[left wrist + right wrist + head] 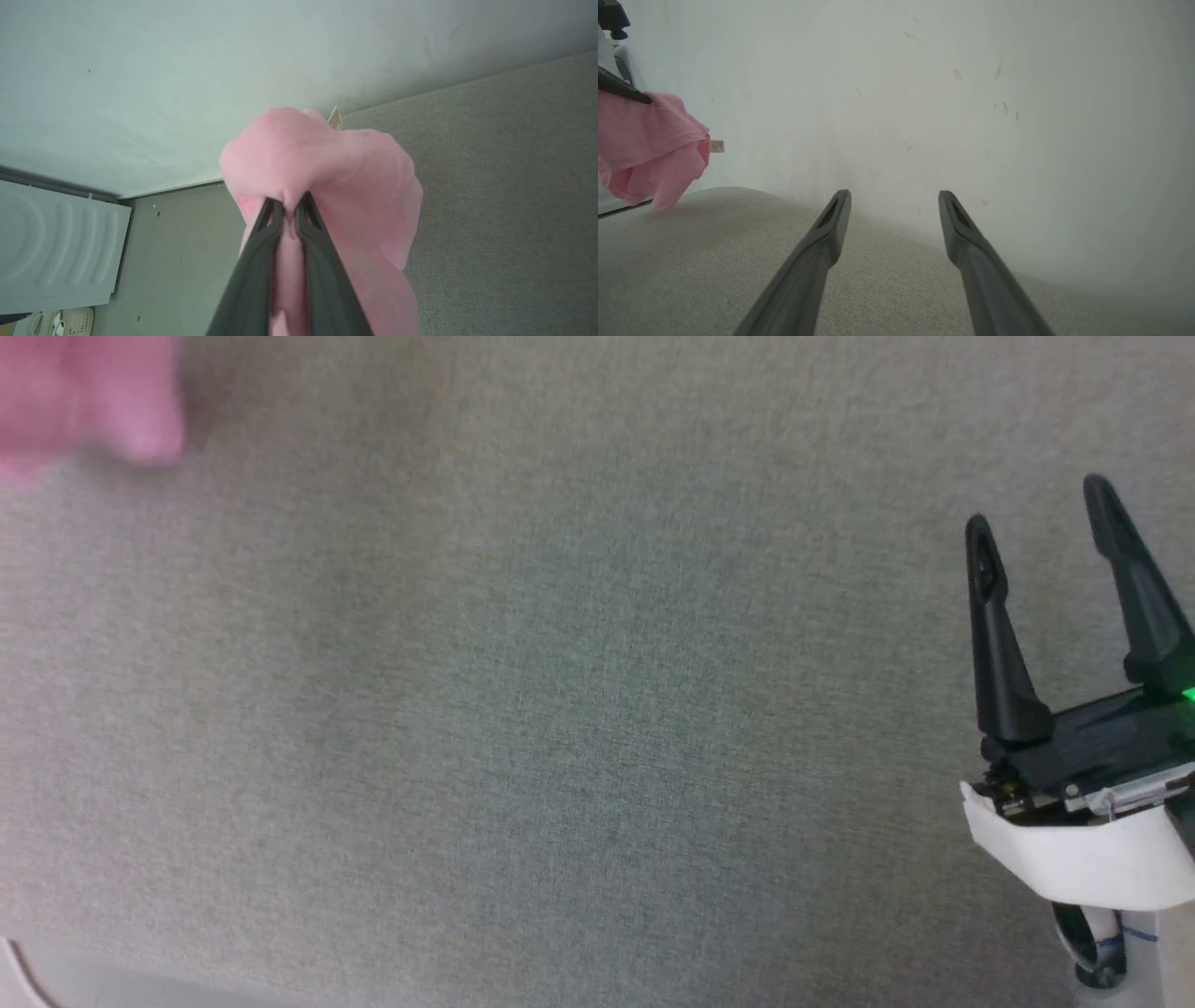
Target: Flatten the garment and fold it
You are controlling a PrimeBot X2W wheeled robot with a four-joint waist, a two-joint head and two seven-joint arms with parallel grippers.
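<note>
The garment (327,163) is a bunch of thin light-pink fabric with a small white tag (335,117). My left gripper (289,205) is shut on a fold of it and holds it lifted above the grey table; loose cloth hangs down around the fingers. In the head view a blurred pink part of the garment (89,401) sits at the top left corner. The right wrist view has the garment (649,144) at far left, its tag (716,146) sticking out. My right gripper (1036,513) stands open and empty over the table at the right, also seen as the right gripper (894,200).
The grey fabric-covered table (560,709) spreads across the head view. A pale wall (924,93) stands just behind it. Beyond the table, a white panelled cabinet (56,247) and a white basket (70,319) are on the floor side.
</note>
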